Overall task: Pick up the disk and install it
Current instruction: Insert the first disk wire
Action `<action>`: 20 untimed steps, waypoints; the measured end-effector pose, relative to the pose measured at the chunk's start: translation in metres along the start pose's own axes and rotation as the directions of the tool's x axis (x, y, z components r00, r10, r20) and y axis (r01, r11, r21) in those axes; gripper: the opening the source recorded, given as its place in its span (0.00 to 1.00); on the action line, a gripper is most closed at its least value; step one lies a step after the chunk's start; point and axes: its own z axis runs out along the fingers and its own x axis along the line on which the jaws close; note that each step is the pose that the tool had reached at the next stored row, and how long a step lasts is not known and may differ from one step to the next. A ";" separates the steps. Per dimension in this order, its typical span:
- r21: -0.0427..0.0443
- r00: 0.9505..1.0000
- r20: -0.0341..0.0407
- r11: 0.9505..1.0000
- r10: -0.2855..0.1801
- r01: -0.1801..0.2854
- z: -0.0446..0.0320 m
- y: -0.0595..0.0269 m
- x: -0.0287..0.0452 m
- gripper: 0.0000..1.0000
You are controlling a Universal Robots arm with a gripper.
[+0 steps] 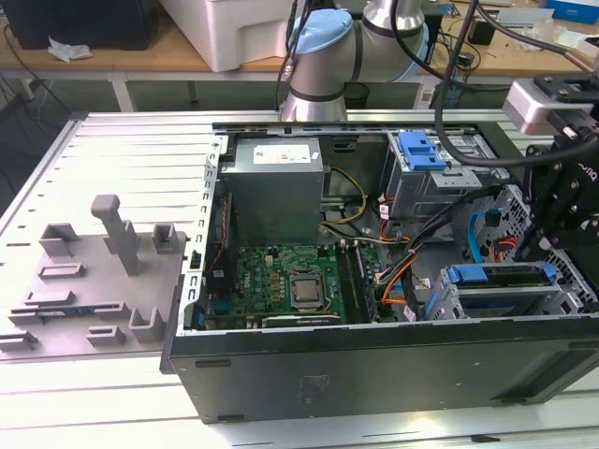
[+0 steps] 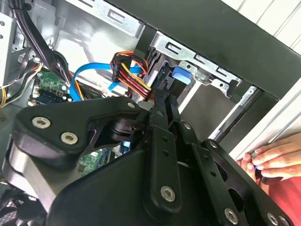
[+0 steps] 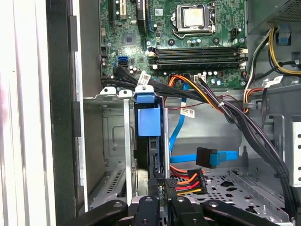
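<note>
The open black metal case (image 1: pixel 374 365) on the ribbed table (image 1: pixel 122 140) holds a green motherboard (image 3: pixel 141 42), bundled cables (image 3: pixel 235 117) and a silver sheet-metal cage (image 3: pixel 110 122). The disk (image 3: pixel 149 120) stands on edge in that cage, its blue plastic carrier showing. The arm reaches down into the case, with the end effector (image 3: pixel 160 203) at the disk's end. Whether it grips the disk I cannot tell. A person's hand (image 2: pixel 275 157) lies just outside the case wall.

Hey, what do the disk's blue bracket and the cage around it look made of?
The disk's blue bracket looks like moulded plastic, matte and evenly coloured. The drive cage looks like bare sheet metal: dull silver, folded edges, punched holes.
</note>
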 end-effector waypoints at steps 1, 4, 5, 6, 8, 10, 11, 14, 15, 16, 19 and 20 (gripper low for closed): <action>0.000 1.000 0.000 1.000 0.000 0.000 0.0000 -0.0001 0.0008 0.16; 0.000 1.000 0.000 1.000 0.000 0.000 0.0000 0.0000 0.0013 0.16; 0.000 1.000 0.000 1.000 -0.001 0.001 0.0001 0.0000 0.0013 0.16; 0.000 1.000 0.000 1.000 -0.001 0.001 0.0001 -0.0001 0.0013 0.16; 0.000 1.000 0.000 1.000 -0.001 0.001 0.0002 -0.0001 0.0013 0.16; 0.000 1.000 0.000 1.000 -0.001 0.001 0.0006 -0.0001 0.0013 0.16; 0.000 1.000 0.000 1.000 -0.001 0.001 0.0008 -0.0001 0.0013 0.16; 0.000 1.000 0.000 1.000 -0.001 0.001 0.0015 -0.0001 0.0013 0.16; 0.000 1.000 0.000 1.000 -0.001 0.001 0.0018 -0.0001 0.0013 0.16; 0.000 1.000 0.000 1.000 -0.001 0.001 0.0020 0.0000 0.0013 0.16; 0.000 1.000 0.000 1.000 -0.001 0.001 0.0024 0.0000 0.0013 0.16; 0.000 1.000 0.000 1.000 -0.001 0.001 0.0025 0.0000 0.0013 0.16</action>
